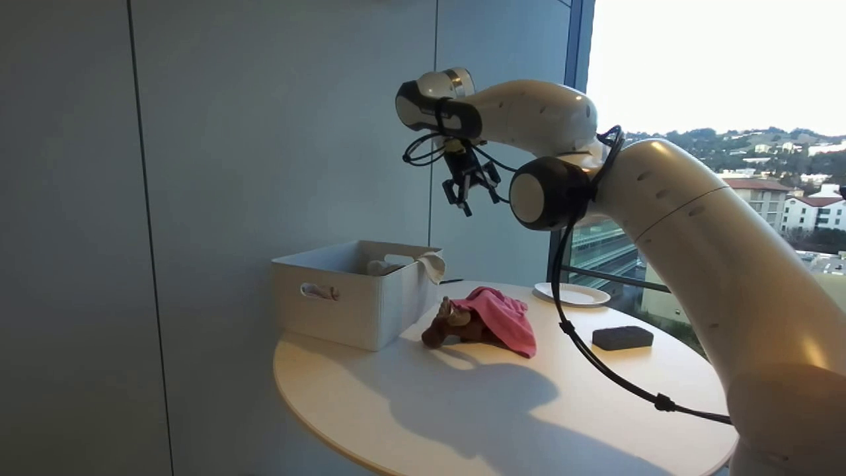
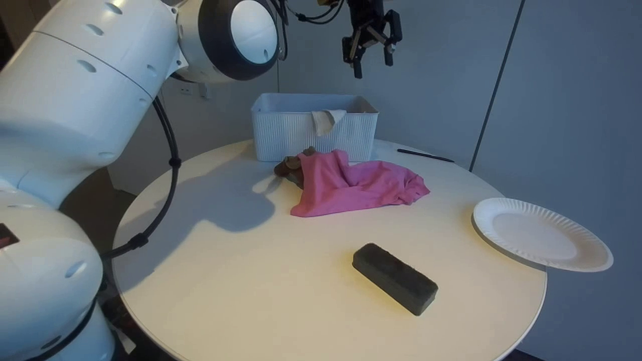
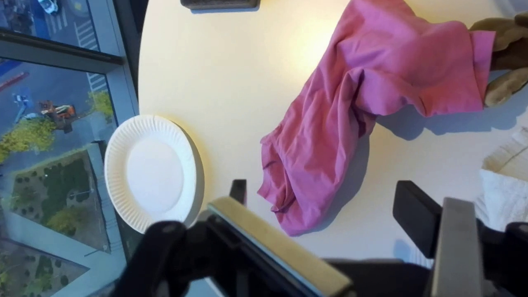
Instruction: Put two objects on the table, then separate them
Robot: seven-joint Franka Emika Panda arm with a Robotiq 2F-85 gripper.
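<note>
A pink cloth lies draped over a brown plush toy on the round table. In an exterior view, the cloth covers most of the toy, and only part of the toy sticks out at one end. In the wrist view, the cloth stretches across the middle, and part of the toy shows at the right edge. My gripper, also in an exterior view and in the wrist view, is open and empty, high above the table and apart from both.
A white bin with a pale cloth over its rim stands behind the toy. A black block lies on the table. A paper plate overhangs the table edge. A dark pen-like stick lies near the bin.
</note>
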